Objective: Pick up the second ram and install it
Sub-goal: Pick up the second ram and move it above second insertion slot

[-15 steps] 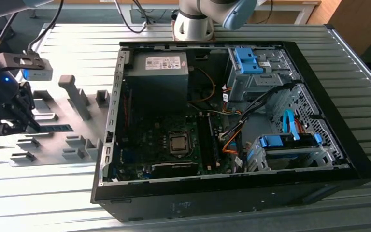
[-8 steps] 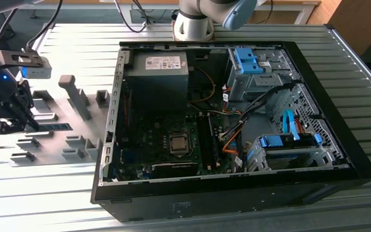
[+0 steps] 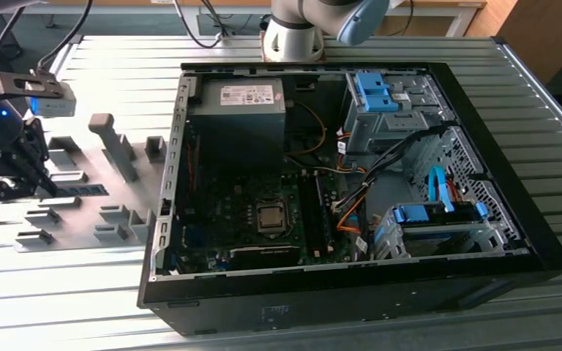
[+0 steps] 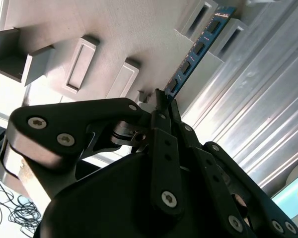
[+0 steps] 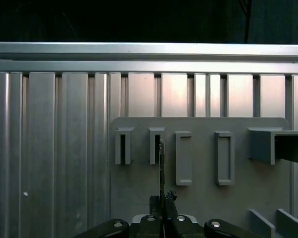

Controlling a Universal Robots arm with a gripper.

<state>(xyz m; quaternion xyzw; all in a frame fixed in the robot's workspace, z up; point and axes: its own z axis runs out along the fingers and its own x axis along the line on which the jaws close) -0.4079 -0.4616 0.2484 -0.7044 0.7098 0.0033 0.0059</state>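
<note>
Across the exterior view, a ribbed metal table [image 3: 544,146]. In its middle, an open black computer case [image 3: 515,270], side panel off, motherboard [image 3: 252,212] bare inside. Behind the case, at the table's far edge, the base of the arm [image 3: 296,33]. On the exterior view's left, beside the case and outside it, a flat grey holder plate [image 3: 85,219] with raised grey blocks [image 3: 115,142].

Over that plate, the arm's wrist end, angled downward, with the gripper [image 3: 39,186] low over the blocks and well apart from the motherboard.

Clamped together on the second ram [image 4: 198,47]: in the second wrist view, black fingers [image 4: 161,129] pinched onto the near end of the blue-green stick, no gap at either side. Far end of the stick free in the air above the grey blocks, dark chips in a row along its face.

Edge-on in the first wrist view, the same stick [image 5: 161,166] as a thin dark line, running from between the fingers out over a slotted block [image 5: 156,146] on the plate. Lifted clear of the holder.
</note>
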